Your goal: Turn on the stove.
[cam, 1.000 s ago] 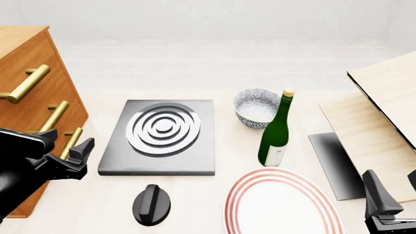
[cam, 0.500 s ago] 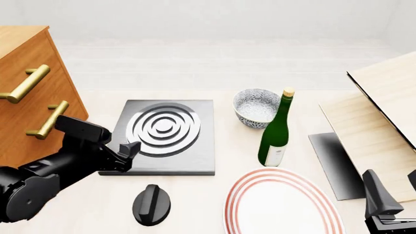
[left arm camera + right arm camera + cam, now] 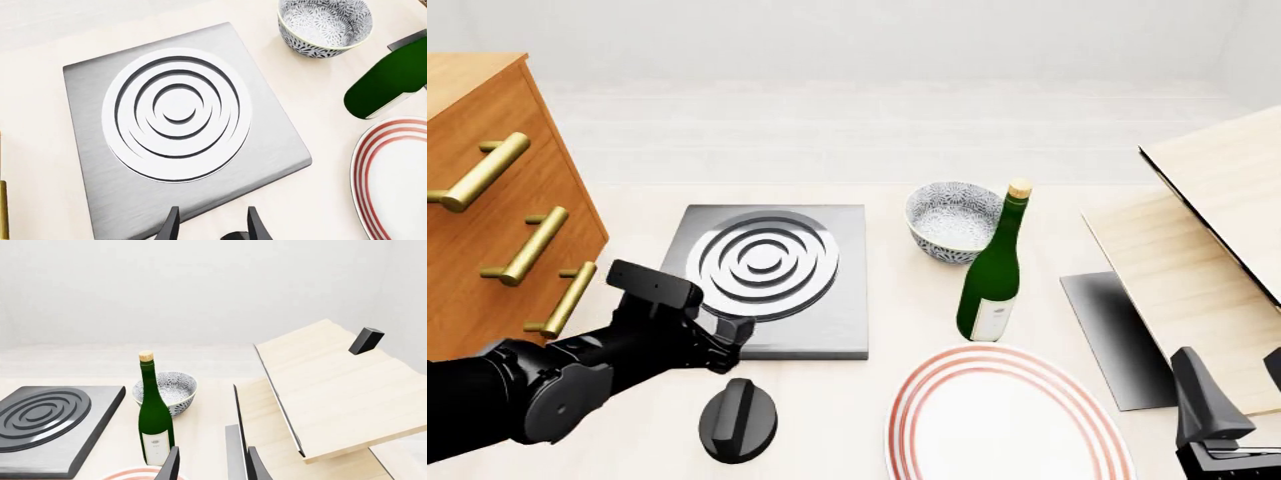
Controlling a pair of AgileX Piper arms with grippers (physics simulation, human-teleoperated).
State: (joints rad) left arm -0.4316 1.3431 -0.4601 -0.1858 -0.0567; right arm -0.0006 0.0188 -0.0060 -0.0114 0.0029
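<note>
On the table: one stove (image 3: 766,280), one knob (image 3: 738,419), one bottle (image 3: 993,270).

Glossy black left arm (image 3: 541,385) of rounded segments, blocky wrist, dark tapered pincer (image 3: 723,345) fingers.

Left arm swings in across the stove's near edge

The left gripper (image 3: 723,335) has travelled from the drawer side at nine o'clock of the table toward the middle, and now hangs over the near left corner of the stove (image 3: 761,280), just beyond the black knob (image 3: 738,420), at about twelve o'clock from it. A second ago it sat by the drawer handles; half a second ago it was at the slab's left edge. Its fingers (image 3: 168,227) stand apart, the knob's top just showing between them in the left wrist view.
</note>
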